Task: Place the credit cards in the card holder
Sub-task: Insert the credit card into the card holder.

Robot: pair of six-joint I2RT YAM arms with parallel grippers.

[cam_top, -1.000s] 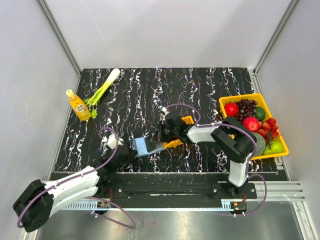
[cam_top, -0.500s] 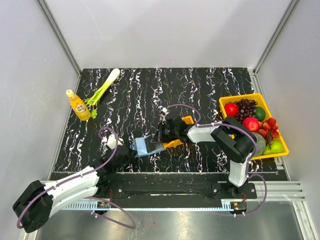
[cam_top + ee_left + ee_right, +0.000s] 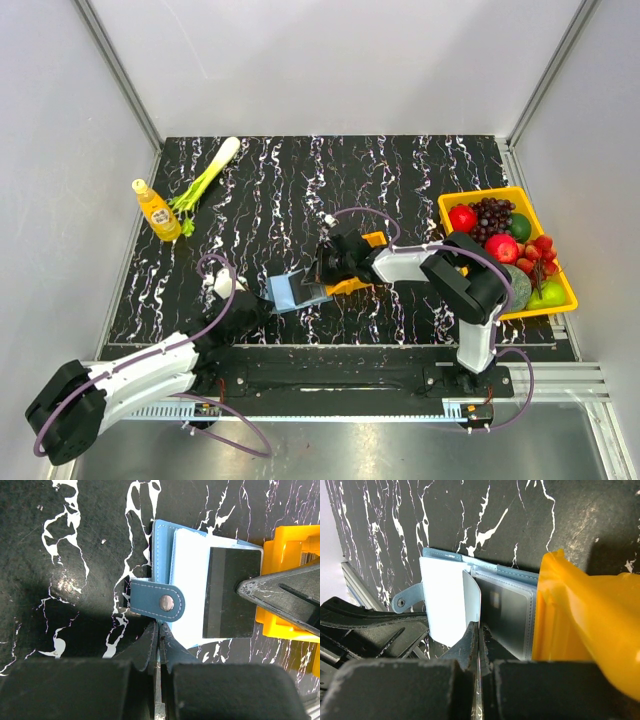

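The blue card holder [image 3: 285, 293] lies open on the black marble table, pale inside [image 3: 187, 580], its snap strap [image 3: 160, 602] pointing at my left gripper. That left gripper [image 3: 160, 632] is shut on the holder's near edge just under the strap. My right gripper [image 3: 479, 630] is shut on a credit card [image 3: 232, 592], dark-faced in the left wrist view and pale [image 3: 472, 597] in the right wrist view. The card hangs over the holder's open inside. Another dark card [image 3: 507, 620] sits in a clear sleeve of the holder. The right gripper [image 3: 318, 280] reaches in from the right.
A small orange tray [image 3: 590, 630] lies right beside the holder, under my right wrist [image 3: 372, 241]. The yellow fruit bin [image 3: 480, 196] stands at the right edge. A yellow bottle [image 3: 157, 210] and a green onion [image 3: 205, 175] lie at the far left.
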